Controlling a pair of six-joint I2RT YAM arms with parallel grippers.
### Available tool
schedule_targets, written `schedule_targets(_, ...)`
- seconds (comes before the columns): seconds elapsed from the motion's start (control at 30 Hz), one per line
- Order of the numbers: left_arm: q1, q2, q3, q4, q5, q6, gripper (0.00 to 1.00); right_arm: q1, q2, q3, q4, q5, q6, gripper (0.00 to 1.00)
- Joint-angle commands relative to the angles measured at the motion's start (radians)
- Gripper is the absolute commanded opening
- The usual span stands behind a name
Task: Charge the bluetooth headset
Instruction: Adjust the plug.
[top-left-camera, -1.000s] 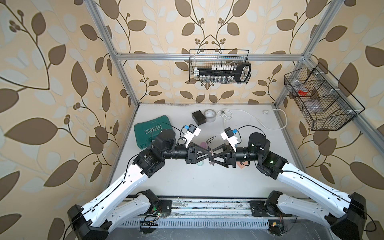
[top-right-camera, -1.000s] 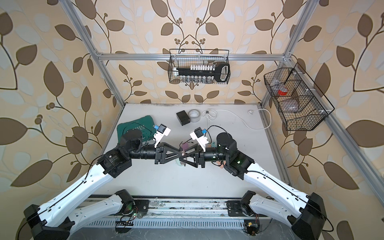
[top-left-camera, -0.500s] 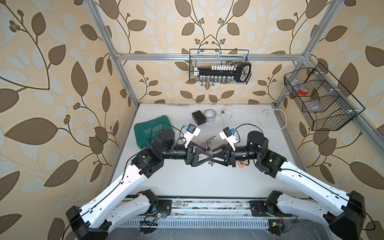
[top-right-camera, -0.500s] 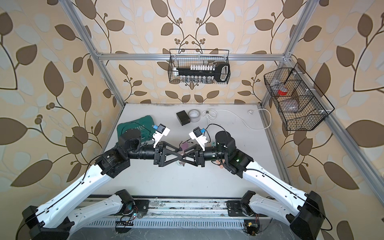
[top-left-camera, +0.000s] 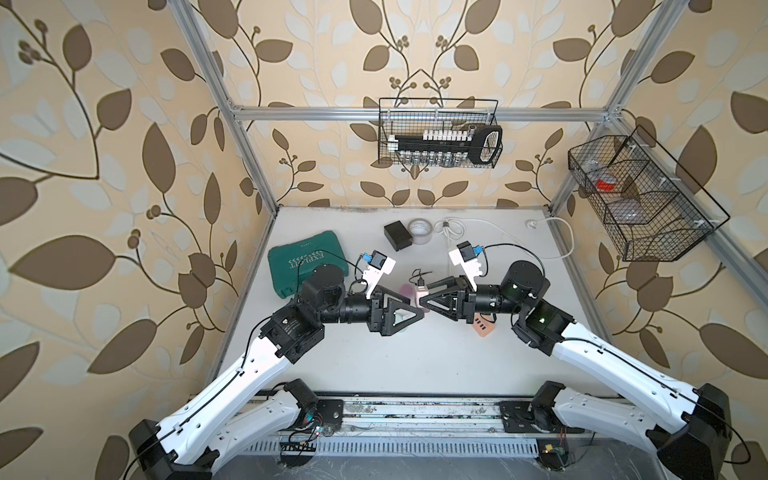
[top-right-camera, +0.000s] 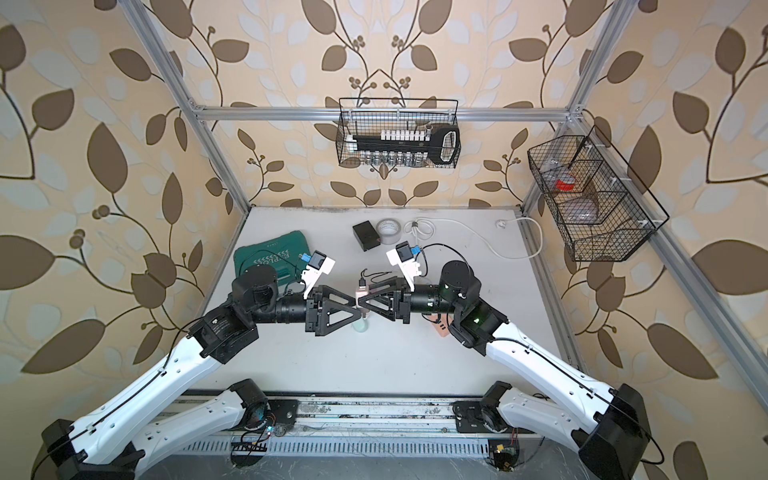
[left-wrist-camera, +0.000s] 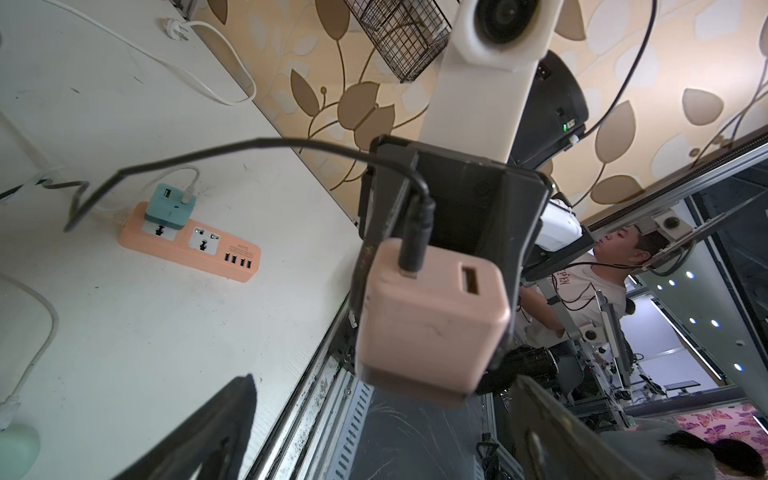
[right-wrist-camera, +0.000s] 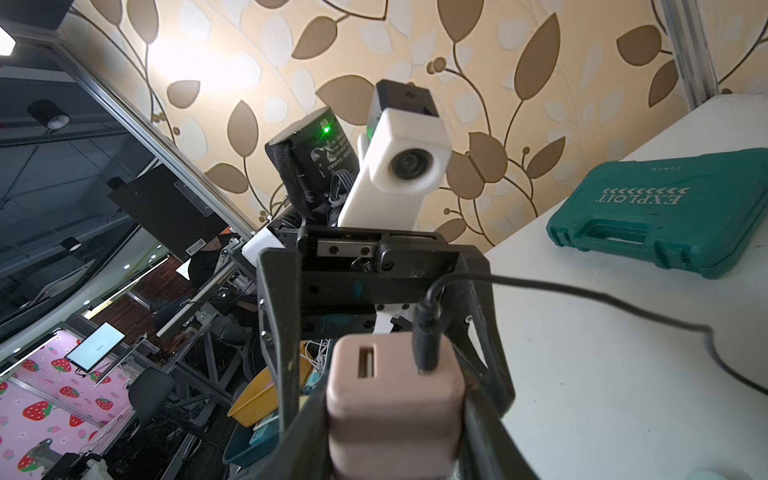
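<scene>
The right tool (top-left-camera: 426, 302) is closed part-way onto a charger block (left-wrist-camera: 432, 328), a matte, dusty-pink plastic cube with rounded corners. Its black fingers press the block's two opposite sides and hold it up off the counter (left-wrist-camera: 145, 332). The block's front face has two slots. One is an empty rectangle, and the other holds the moulded black plug of a thin, kinked rubbery cord (left-wrist-camera: 249, 145). The cord arcs away over the counter, and where it ends cannot be made out.

The left tool (top-right-camera: 353, 311) faces the right one, tip to tip. Its flat triangular fingers are spread wide and grip nothing. They stand close by the block, but whether they touch it cannot be told.

A salmon-coloured power strip (left-wrist-camera: 187, 245), long and glossy, lies flat on the white, scuffed counter under the right arm. It has a row of small ports at one end, and a mint cube adapter (left-wrist-camera: 168, 208) with a white lead is plugged into the other.

A smooth mint-green pebble shape (top-right-camera: 360, 326) lies on the counter under the left tool, and a small lilac rounded piece (top-left-camera: 405, 289) lies just beyond it. Which of these, if either, is the headset cannot be told.

A ribbed teal plastic case (right-wrist-camera: 665, 224) lies closed near the wall.
</scene>
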Motion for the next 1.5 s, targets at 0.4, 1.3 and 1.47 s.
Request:
schedule_targets(0.4,-0.01,0.043,0.0,0.167,0.09,-0.053,0.56,0.013,-0.016,-0.027,0.109,0.018,0.044,0.33)
schedule_targets(1.3,-0.01,0.033,0.015,0.102,0.089,0.001,0.32,0.014,-0.033,-0.02,0.029,0.041,0.009,0.52)
schedule_targets(1.47,-0.01,0.026,0.038,-0.001,0.078,0.07,0.29,-0.001,-0.077,0.016,-0.158,0.073,-0.087,0.75)
